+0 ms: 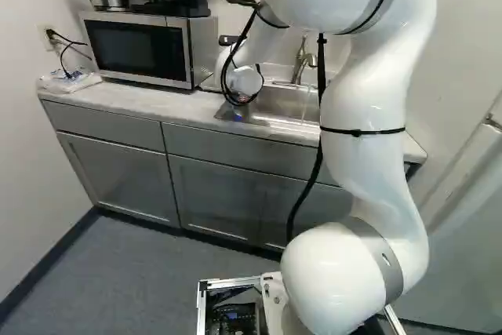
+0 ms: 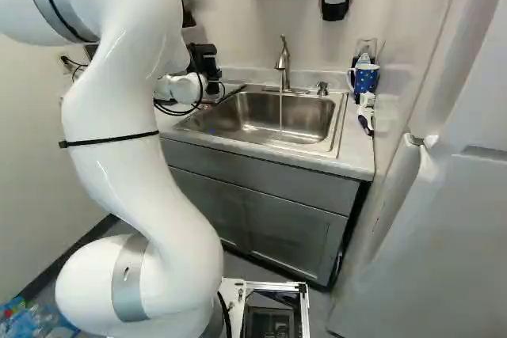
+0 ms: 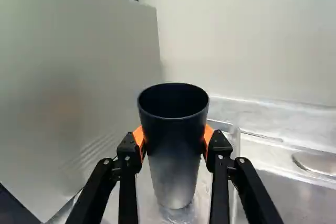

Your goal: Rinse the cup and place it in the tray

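Nearest, we recorded one white arm (image 2: 119, 156), reaching over the counter. At its end: one black gripper (image 3: 174, 139), its two fingers parted to a cup's width, orange pads (image 3: 138, 137) pressed on opposite sides of one tall dark tumbler (image 3: 175, 153), held upright, mouth up. Below the tumbler: one clear plastic tray (image 3: 235, 148), beside the microwave (image 1: 137, 51); whether the base touched it, we could not tell. Farther along: one steel sink (image 2: 309, 120), a thin stream of water (image 2: 280, 112) falling into it from the faucet (image 2: 283, 65). We judged the placing to be in hand, though we could not confirm a rinse. The next move called for lowering the tumbler level until the tray bore it, then parting the fingers evenly, lest it tip.
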Motion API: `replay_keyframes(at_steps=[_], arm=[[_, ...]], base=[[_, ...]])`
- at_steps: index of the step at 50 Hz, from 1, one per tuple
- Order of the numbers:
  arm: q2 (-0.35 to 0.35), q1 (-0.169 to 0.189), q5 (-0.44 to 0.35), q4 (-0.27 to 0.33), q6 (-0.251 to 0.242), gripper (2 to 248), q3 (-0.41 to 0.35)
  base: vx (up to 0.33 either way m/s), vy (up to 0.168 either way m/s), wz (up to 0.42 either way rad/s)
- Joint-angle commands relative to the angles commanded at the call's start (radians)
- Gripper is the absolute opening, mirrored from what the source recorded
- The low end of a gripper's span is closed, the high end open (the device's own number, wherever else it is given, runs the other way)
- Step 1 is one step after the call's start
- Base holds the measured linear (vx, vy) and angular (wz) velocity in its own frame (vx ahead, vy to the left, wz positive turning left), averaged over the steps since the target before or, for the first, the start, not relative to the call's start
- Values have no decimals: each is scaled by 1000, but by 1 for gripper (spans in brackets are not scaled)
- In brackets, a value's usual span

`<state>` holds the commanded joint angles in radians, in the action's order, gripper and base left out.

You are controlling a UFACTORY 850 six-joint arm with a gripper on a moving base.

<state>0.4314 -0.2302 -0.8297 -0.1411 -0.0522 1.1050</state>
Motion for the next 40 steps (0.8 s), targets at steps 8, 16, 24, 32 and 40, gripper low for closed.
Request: replay_keyframes(at_steps=[8, 16, 24, 32, 40], arm=[[13, 0, 0, 0, 0, 124, -2], [20, 0, 0, 0, 0, 124, -4], [20, 0, 0, 0, 0, 124, -4], [20, 0, 0, 0, 0, 124, -4], [20, 0, 0, 0, 0, 124, -4]], base=[[0, 0, 0], [0, 0, 0], [0, 0, 0], [0, 0, 0], [0, 0, 0]])
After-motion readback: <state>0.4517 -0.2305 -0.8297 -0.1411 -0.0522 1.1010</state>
